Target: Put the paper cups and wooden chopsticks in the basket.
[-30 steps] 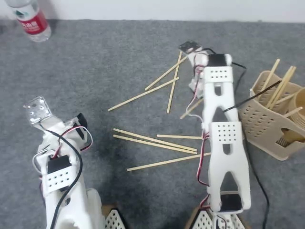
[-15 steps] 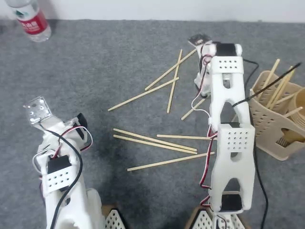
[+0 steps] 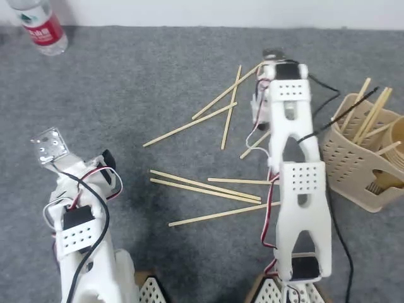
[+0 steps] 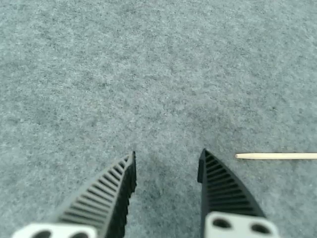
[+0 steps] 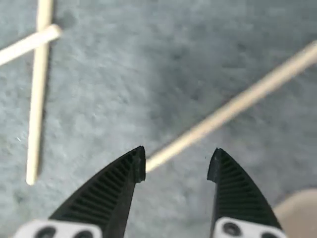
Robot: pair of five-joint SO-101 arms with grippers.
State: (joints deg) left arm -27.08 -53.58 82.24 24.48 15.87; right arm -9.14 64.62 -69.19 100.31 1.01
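Observation:
Several wooden chopsticks (image 3: 205, 186) lie scattered on the grey carpet. My right gripper (image 5: 178, 150) is open just above the carpet, its fingers on either side of one slanted chopstick (image 5: 237, 104). Two crossed chopsticks (image 5: 37, 99) lie beside it. The right arm (image 3: 297, 189) stretches from the near edge toward the far chopsticks (image 3: 230, 107). At the right stands the tan basket (image 3: 344, 161) with several chopsticks and a paper cup (image 3: 398, 136) inside. My left gripper (image 4: 168, 152) is open over bare carpet, with a chopstick end (image 4: 277, 156) off to one side.
A plastic water bottle (image 3: 41, 25) lies at the far left corner near the wall. The left arm (image 3: 79, 221) sits at the near left. A black cable (image 3: 334, 126) runs from the right arm across the basket's rim.
The right arm swung toward the basket half a second ago and has come back a little to the left. The left arm has not moved.

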